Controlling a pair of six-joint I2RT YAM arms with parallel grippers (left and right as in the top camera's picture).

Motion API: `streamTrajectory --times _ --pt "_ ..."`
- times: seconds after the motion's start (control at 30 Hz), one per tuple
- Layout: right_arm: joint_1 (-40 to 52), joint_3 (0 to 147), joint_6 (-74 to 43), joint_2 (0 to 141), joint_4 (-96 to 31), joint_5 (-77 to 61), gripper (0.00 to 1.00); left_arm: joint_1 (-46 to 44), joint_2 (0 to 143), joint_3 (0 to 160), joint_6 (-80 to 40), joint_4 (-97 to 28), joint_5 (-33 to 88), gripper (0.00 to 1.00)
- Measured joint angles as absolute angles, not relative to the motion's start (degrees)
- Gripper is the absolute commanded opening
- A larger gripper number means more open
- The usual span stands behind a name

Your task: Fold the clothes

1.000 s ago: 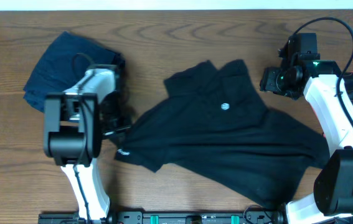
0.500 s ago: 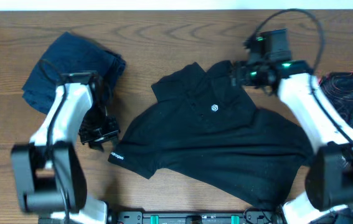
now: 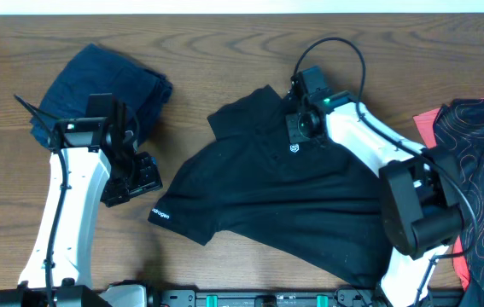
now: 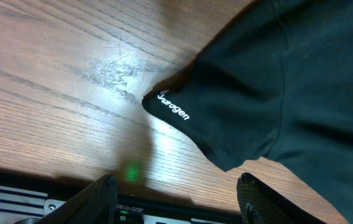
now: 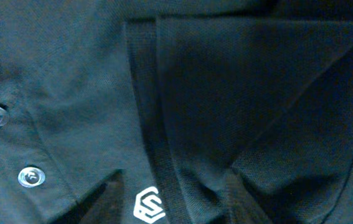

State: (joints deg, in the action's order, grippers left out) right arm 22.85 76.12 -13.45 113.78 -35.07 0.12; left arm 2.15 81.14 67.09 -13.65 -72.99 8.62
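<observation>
On the wooden counter [image 3: 224, 34] the black shirt [image 3: 310, 200] lies spread out, slanting from collar to hem. The right gripper [image 3: 298, 128] is nearer, pressed on the shirt beside its white logo [image 3: 295, 149], jaws partly apart. I cannot tell if it pinches cloth. The left gripper [image 3: 132, 176], open and empty, hangs just beside the shirt's sleeve [image 3: 172, 213].

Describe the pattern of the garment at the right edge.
The garment has thin pale wavy lines on black; overhead view shows it best.

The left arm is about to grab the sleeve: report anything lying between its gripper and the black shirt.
Nothing visible does. The left gripper hangs open just off the sleeve of the black shirt, with only bare table between them.
</observation>
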Motion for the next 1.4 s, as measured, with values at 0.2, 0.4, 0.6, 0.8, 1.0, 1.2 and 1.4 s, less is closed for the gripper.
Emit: streamTrajectory --times 0.2,0.4,0.6,0.8,1.0,1.2,1.4 --pt "23.16 76.12 -13.98 115.35 -35.16 5.37 0.01 2.15 81.17 67.09 -13.67 -72.97 8.62 0.64" --pt "21.17 76.51 -15.07 114.52 -36.64 7.60 0.01 2.15 81.17 67.09 -13.65 -72.84 8.62 0.64" --pt "13.23 77.56 -15.88 107.28 -35.42 8.03 0.01 2.15 81.17 67.09 -13.67 -72.36 8.62 0.64" --pt "4.40 78.91 -16.51 104.57 -33.39 8.80 0.48 2.15 81.17 67.09 -13.67 -71.99 8.62 0.63" --pt "-3.38 78.91 -17.56 104.88 -34.06 7.94 0.59 2.15 81.17 67.09 -13.67 -71.48 9.98 0.64" --pt "-5.87 78.89 -13.67 104.92 -39.22 -6.33 0.64 2.15 81.17 67.09 -13.67 -70.74 10.74 0.64" --pt "-0.86 76.95 -9.80 104.95 -37.50 -10.44 0.68 2.15 81.17 67.09 -13.67 -70.11 10.79 0.64"
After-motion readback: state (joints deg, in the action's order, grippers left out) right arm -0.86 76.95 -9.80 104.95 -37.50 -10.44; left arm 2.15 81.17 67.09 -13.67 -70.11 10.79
